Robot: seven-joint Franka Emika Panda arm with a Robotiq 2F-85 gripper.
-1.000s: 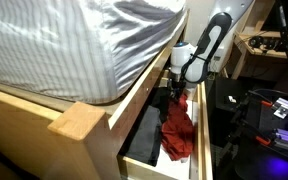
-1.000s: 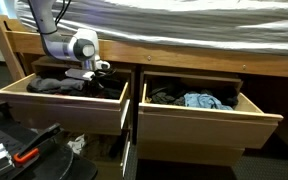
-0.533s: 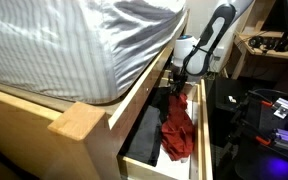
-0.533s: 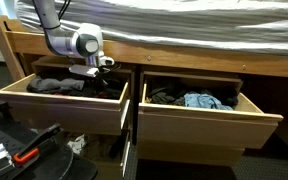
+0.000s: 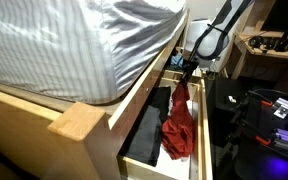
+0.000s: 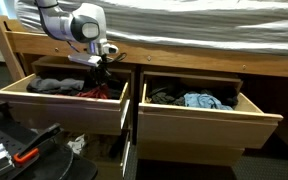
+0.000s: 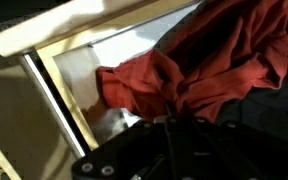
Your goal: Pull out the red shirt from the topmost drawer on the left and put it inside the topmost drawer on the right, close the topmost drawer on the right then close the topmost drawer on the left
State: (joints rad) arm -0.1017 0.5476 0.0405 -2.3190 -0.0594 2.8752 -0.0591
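Note:
The red shirt point(image 5: 181, 118) hangs from my gripper point(image 5: 190, 68), partly lifted out of the open topmost drawer point(image 5: 202, 150); its lower part still lies in the drawer. In an exterior view the shirt point(image 6: 102, 86) dangles below my gripper point(image 6: 102, 62) over the drawer on the left point(image 6: 54, 105). The drawer on the right point(image 6: 209, 122) is open and holds dark and light-blue clothes. In the wrist view the red shirt point(image 7: 219, 60) is bunched at my shut fingertips point(image 7: 174, 115).
Dark clothes point(image 6: 54, 85) lie in the drawer on the left. The wooden bed frame point(image 5: 79, 118) and striped mattress point(image 5: 64, 40) overhang both drawers. A black table with clamps on it stands in front.
My gripper has risen, pulling the red shirt upward out of the drawer on the left; the shirt now hangs stretched below it.

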